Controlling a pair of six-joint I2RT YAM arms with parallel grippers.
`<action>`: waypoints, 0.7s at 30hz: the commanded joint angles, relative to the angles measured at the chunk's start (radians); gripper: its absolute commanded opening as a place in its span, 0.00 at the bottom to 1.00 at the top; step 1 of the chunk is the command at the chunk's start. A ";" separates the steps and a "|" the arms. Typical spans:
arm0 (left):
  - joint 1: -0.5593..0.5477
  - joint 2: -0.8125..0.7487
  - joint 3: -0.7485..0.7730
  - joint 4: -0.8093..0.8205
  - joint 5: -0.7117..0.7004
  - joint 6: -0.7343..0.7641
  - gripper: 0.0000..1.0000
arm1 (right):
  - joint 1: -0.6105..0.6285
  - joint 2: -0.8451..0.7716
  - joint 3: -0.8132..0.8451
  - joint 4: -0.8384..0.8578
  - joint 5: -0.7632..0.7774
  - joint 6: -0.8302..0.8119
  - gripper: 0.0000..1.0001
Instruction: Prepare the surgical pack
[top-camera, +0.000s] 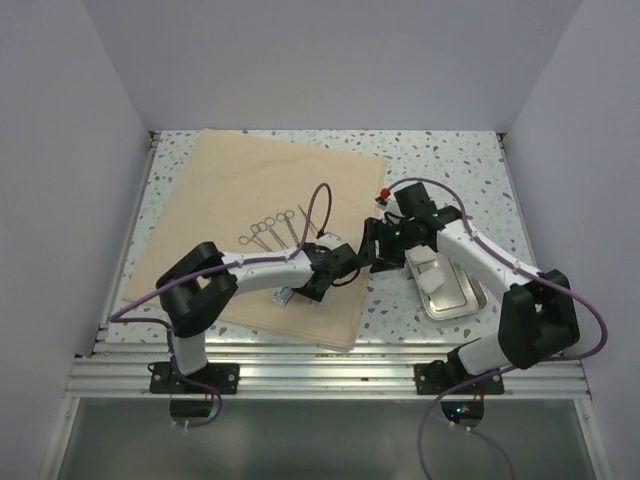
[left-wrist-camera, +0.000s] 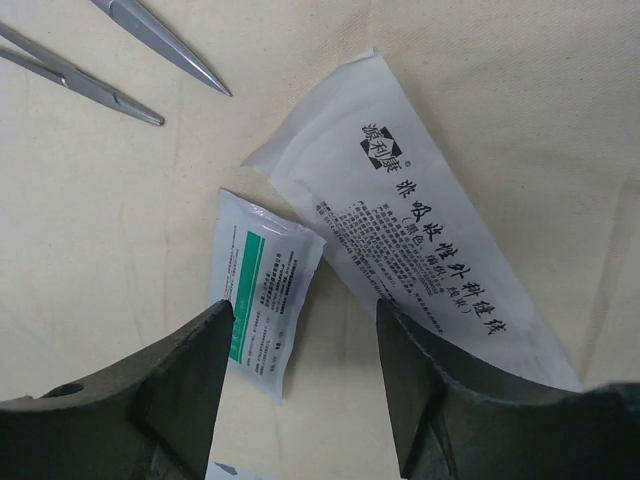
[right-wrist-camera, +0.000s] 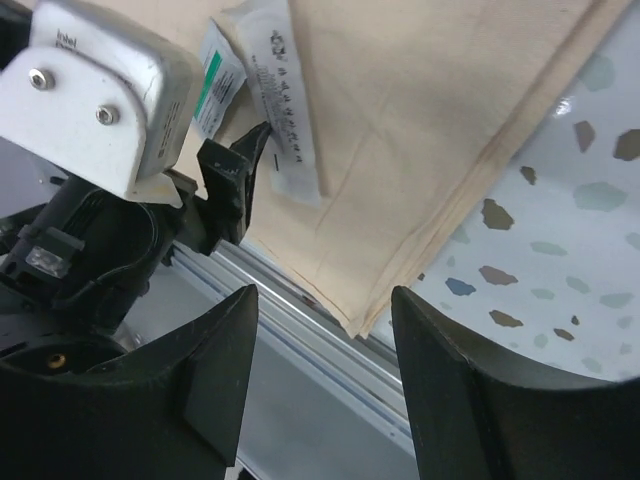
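Observation:
The surgical pack's tan cloth lies spread flat on the left of the table. Steel scissors and forceps rest side by side on it, their tips showing in the left wrist view. My left gripper hangs open just over the cloth's near part. A small green-striped packet lies by its left finger and a long white packet by its right. Nothing is gripped. My right gripper hovers open and empty beside the cloth's right edge. Its wrist view looks at the cloth's near corner.
A steel tray holding white gauze sits on the speckled table under the right forearm. A small red part is attached to the right wrist. An aluminium rail runs along the near edge. White walls enclose three sides.

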 joint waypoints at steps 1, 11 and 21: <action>-0.020 0.047 0.031 -0.088 -0.152 -0.071 0.62 | -0.073 -0.077 -0.048 -0.016 -0.023 -0.021 0.59; -0.020 0.062 0.000 -0.076 -0.179 -0.079 0.49 | -0.153 -0.135 -0.075 -0.059 -0.039 -0.067 0.59; -0.017 0.005 -0.056 -0.005 -0.140 -0.039 0.09 | -0.151 -0.121 -0.056 -0.054 -0.051 -0.065 0.59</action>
